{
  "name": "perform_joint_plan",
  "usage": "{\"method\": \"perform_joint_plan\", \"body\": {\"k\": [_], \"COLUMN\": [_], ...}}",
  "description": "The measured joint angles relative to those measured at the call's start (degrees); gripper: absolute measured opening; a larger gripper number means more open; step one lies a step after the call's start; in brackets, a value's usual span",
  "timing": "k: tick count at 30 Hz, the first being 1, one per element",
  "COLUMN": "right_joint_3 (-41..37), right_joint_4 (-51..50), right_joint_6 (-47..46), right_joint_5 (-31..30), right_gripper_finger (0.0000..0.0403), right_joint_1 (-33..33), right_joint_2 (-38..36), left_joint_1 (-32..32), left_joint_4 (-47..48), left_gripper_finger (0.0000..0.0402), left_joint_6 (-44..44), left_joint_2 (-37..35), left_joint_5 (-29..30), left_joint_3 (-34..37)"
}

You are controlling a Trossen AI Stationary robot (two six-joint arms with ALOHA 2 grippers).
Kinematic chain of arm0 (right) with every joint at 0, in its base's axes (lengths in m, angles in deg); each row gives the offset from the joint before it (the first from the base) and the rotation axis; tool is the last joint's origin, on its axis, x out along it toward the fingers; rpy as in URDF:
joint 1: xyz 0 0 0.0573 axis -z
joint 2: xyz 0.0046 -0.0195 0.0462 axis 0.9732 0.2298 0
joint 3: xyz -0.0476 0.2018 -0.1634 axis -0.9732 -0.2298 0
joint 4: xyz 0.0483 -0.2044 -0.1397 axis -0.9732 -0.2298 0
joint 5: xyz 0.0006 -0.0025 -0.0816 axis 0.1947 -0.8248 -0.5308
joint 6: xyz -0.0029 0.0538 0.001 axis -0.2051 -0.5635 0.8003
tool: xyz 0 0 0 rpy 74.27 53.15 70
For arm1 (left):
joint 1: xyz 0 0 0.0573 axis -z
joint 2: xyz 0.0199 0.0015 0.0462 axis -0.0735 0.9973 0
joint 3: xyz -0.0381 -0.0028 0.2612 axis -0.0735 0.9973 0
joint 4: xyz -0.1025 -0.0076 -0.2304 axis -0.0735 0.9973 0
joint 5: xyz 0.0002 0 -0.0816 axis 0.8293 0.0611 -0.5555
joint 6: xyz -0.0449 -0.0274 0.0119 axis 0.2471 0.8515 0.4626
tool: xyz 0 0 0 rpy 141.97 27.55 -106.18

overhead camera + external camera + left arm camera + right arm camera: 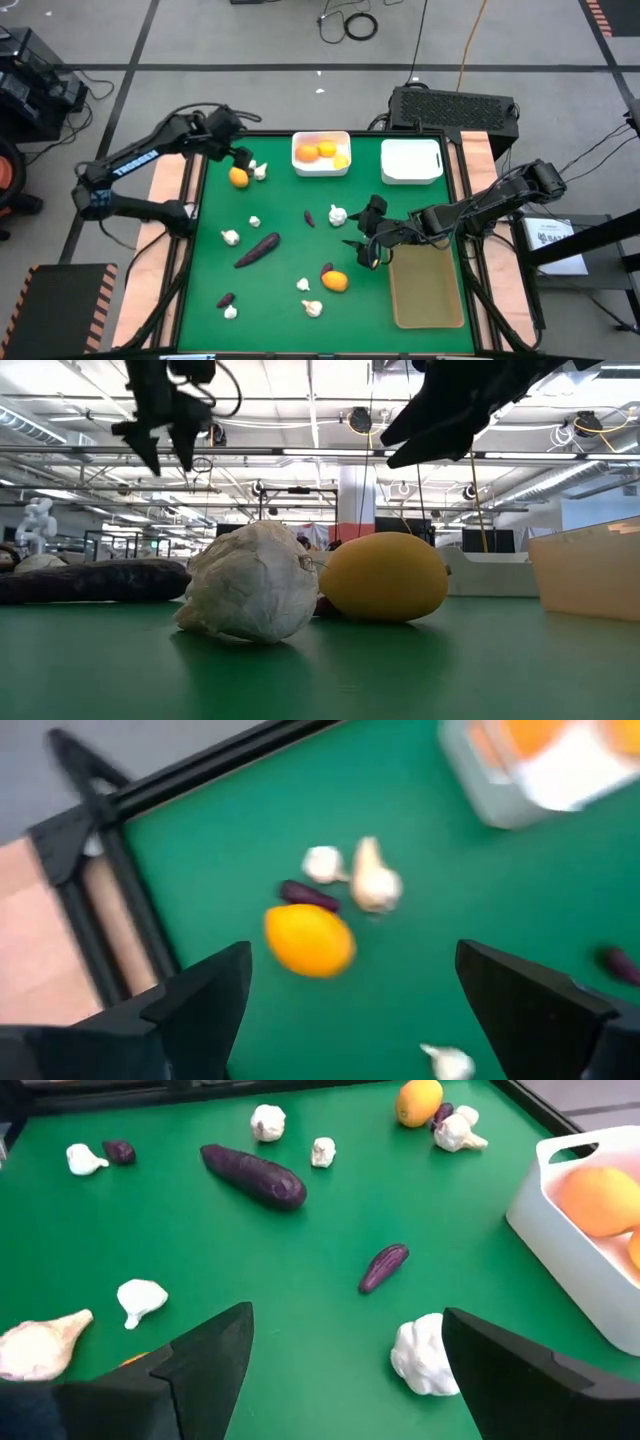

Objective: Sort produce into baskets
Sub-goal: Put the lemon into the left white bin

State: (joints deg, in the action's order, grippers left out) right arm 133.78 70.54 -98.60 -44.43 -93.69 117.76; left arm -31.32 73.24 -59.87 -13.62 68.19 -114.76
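Observation:
My left gripper (240, 158) hangs open at the far left of the green table, pointing down over an orange-yellow fruit (308, 940), a small purple piece (308, 895) and two garlic bulbs (375, 880). My right gripper (365, 240) stands open right of centre, above the table, with a garlic bulb (425, 1355) and a small purple piece (384, 1267) ahead of it. One white basket (321, 153) at the far edge holds orange fruits. The white basket (411, 161) beside it shows nothing inside. A tan tray (428, 288) lies at the near right. More produce is scattered on the table.
A long purple piece (257, 250) lies mid-table and an orange fruit (335, 282) lies near the tray. Garlic bulbs and small purple pieces are scattered toward the near edge. A black box with a grille (455, 105) stands behind the far right corner. Black rails border the table.

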Motion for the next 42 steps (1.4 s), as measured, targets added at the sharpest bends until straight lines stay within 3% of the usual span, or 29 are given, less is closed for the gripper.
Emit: {"method": "perform_joint_plan", "body": {"k": [5, 12, 24, 35, 42], "right_joint_3": [0.0, 0.0, 0.0, 0.0, 0.0], "right_joint_4": [3.6, 6.2, 6.1, 6.1, 6.1], "right_joint_6": [-0.4, -0.9, 0.7, 0.9, 1.3], "right_joint_5": [0.3, 4.8, 5.0, 6.1, 6.1], "right_gripper_finger": [0.0314, 0.0314, 0.0314, 0.0314, 0.0314], "right_joint_1": [0.0, 0.0, 0.0, 0.0, 0.0], "right_joint_2": [0.0, 0.0, 0.0, 0.0, 0.0], "left_joint_1": [-1.9, -3.1, -3.1, -3.1, -3.1], "left_joint_4": [-5.7, -5.9, -23.2, -34.6, -36.1], "left_gripper_finger": [0.0356, 0.0356, 0.0356, 0.0356, 0.0356], "left_joint_6": [8.1, 13.3, 19.8, 19.9, 19.8], "left_joint_2": [1.4, 2.8, 2.9, 3.2, 5.9], "left_joint_5": [0.7, 4.9, 0.1, 0.2, 0.6], "left_joint_3": [7.1, 12.3, 25.8, 33.4, 35.3]}}
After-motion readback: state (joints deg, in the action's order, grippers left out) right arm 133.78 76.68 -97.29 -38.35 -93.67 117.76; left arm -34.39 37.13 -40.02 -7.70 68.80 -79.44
